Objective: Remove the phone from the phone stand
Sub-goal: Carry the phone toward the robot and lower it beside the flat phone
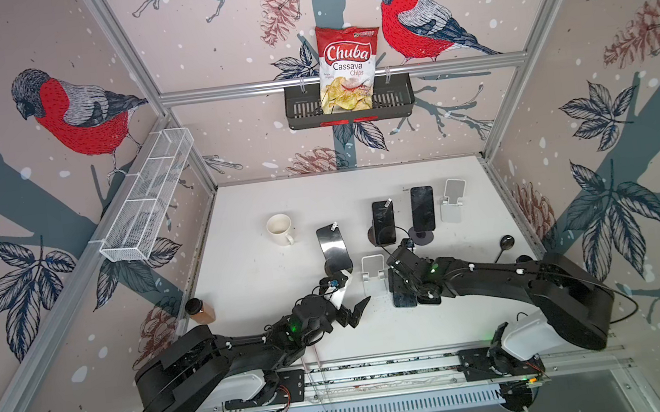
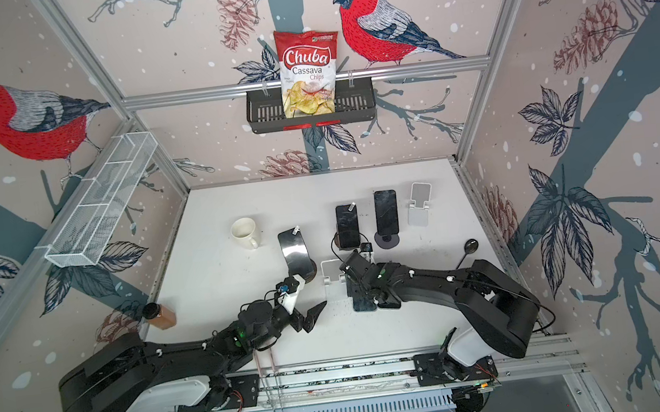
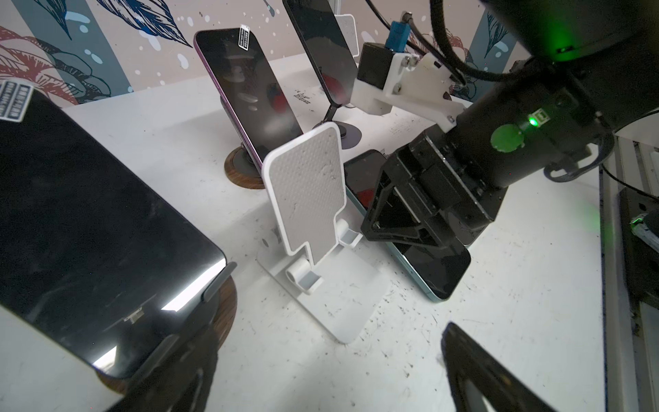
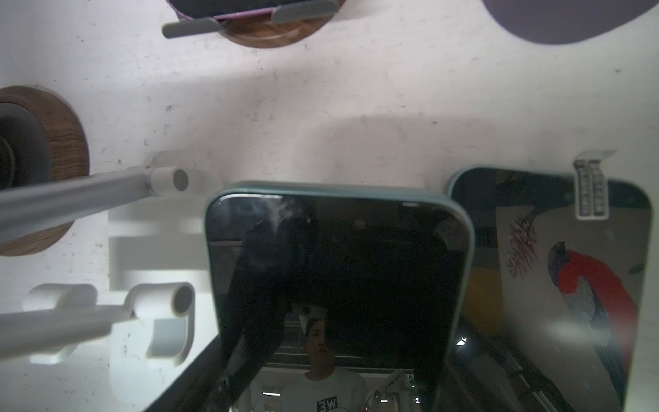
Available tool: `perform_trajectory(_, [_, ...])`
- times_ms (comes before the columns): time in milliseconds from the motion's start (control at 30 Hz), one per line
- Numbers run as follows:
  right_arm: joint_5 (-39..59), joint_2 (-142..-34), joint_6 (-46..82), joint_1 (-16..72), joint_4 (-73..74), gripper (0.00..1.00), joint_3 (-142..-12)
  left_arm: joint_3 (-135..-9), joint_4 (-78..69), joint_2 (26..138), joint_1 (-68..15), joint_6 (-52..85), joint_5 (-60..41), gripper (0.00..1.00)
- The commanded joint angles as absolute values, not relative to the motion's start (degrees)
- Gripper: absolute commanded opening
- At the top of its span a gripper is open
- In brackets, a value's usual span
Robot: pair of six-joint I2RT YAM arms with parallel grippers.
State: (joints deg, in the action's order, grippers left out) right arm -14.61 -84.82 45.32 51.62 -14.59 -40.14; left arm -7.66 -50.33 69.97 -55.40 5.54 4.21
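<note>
Beside the empty white phone stand [image 1: 373, 271], at the front centre of the white surface [image 1: 253, 290], the right hand [image 3: 396, 228] is closed across the long edges of the teal-edged phone [image 3: 435, 264], screen up. The phone is off the stand and just beside its base. It sits low, and whether its near corner rests on the surface cannot be told. In the right wrist view a stickered phone [image 4: 570, 285] lies flat just beside it, their edges overlapping. The left hand [image 1: 354, 313], fingers spread wide and empty, hovers near the front of the stand, close to a dark phone [image 1: 333, 246] propped on a wooden-based holder. Farther back stand a purple-edged phone [image 1: 383, 222] and a black phone [image 1: 422, 209] on round bases, a second white stand [image 1: 454, 200], empty, and a cream mug [image 1: 279, 229].
</note>
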Motion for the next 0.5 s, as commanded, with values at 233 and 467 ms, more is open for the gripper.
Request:
perform_trajectory(233, [-15.02,-87.03,46.49,51.11,-16.0,0.7,-41.22,-8.07,-53.53,70.6,-55.46,4.48,3.48,0.96])
perform_trajectory(467, [-14.98,-87.89,46.49,50.82,-16.04,0.7,-41.74,-8.27,-53.61,71.02,-55.46,4.22,3.61,0.96])
